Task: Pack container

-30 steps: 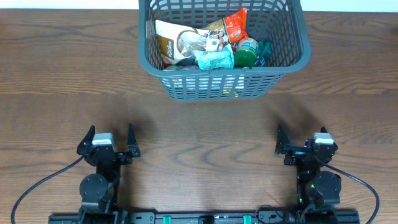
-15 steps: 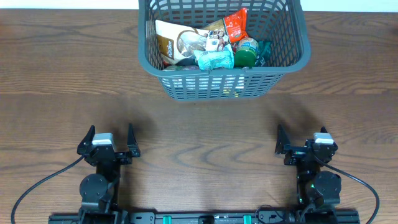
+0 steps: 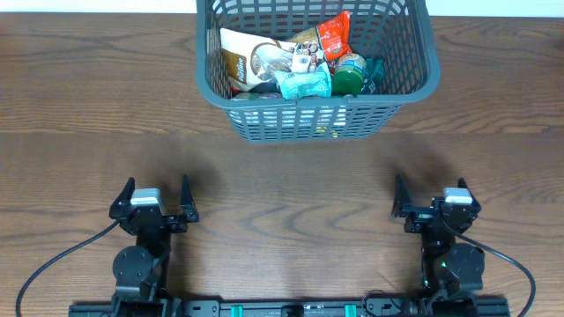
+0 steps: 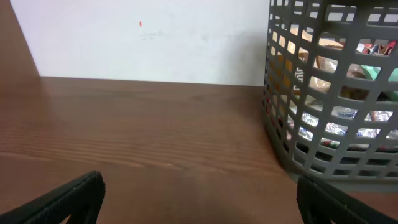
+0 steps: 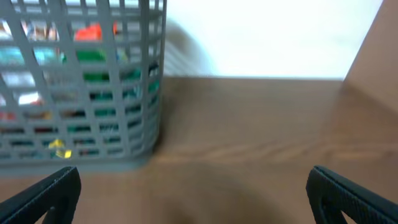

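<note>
Nothing loose to be seen on the wooden tabletop (image 3: 282, 176). By the look of it, packing done or all but done, and the step in hand judged to be a closing one: parking and checking.

Dark grey lattice basket (image 3: 317, 114) at the far middle of the tabletop, its back edge cut off at the top of the overhead view. Inside, heaped against each other: a white and brown snack packet (image 3: 251, 62) at the left, a red packet (image 3: 335, 35) standing tilted towards the back, a pale teal packet (image 3: 304, 84) against the near wall, a green-labelled can (image 3: 350, 75) just beside it. Low behind the lattice, a small yellow thing (image 5: 57, 146), too blurred to name.

Left hand (image 3: 156, 192) down at the near edge, fingers spread wide, gripping nothing. Right hand (image 3: 429, 195) likewise at the near edge on the other side, fingers parted, nothing between them. Both well apart from the basket, which sits off to one side in each wrist view.

To finish well:
- Scan the tabletop edge to edge before calling it packed; areas behind the basket hidden from every view here.
- No reaching in without cause: the heap looks settled, and a nudge to the tilted red packet could tip it over the others.
- If any approach is needed, come in from above the rim, not through the side, since the lattice slots could catch a fingertip.
- Rest both hands low and wide of the basket, with no sweep across the middle.
</note>
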### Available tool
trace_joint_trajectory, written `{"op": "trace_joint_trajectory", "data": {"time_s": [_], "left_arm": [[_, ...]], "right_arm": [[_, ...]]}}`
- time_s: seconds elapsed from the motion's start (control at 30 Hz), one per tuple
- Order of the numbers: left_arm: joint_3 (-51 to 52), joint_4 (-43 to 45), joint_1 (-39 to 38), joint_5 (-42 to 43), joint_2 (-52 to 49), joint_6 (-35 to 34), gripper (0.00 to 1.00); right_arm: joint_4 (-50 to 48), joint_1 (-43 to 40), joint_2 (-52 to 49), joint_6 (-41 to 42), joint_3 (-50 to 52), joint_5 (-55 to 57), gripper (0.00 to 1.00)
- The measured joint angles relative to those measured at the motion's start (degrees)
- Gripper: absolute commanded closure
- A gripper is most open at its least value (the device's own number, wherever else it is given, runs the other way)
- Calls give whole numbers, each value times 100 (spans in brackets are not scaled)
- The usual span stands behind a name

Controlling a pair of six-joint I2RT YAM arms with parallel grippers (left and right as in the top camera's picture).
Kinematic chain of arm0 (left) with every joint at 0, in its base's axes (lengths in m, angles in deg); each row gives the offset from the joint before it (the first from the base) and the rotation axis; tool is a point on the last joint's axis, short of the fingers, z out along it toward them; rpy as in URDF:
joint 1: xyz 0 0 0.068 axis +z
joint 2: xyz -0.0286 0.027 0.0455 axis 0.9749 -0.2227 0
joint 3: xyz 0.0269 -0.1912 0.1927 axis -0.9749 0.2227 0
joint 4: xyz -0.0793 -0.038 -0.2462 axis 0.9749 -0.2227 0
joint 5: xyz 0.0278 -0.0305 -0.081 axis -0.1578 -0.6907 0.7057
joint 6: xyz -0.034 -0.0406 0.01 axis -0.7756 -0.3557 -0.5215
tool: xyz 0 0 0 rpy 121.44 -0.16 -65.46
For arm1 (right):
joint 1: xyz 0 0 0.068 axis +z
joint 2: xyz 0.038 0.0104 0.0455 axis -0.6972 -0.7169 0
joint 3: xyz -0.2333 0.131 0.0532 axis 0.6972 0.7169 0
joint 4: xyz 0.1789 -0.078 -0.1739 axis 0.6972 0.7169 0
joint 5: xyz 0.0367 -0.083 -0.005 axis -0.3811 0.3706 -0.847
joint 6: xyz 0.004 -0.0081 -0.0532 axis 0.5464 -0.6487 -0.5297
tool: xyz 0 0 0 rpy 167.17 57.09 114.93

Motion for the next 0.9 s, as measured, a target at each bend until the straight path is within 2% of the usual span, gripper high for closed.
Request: {"op": "trace_joint_trajectory", "data": {"time_s": [0.17, 0.47, 0.9], "left_arm": [[0, -2, 0, 0, 0, 0, 1], [0, -2, 0, 0, 0, 0, 1], [0, -2, 0, 0, 0, 0, 1]], "right_arm": [[-581, 2, 4, -162, 166, -129, 1], [-490, 22, 0, -560, 328, -387, 1], [-483, 20, 0, -586, 328, -518, 1]]}}
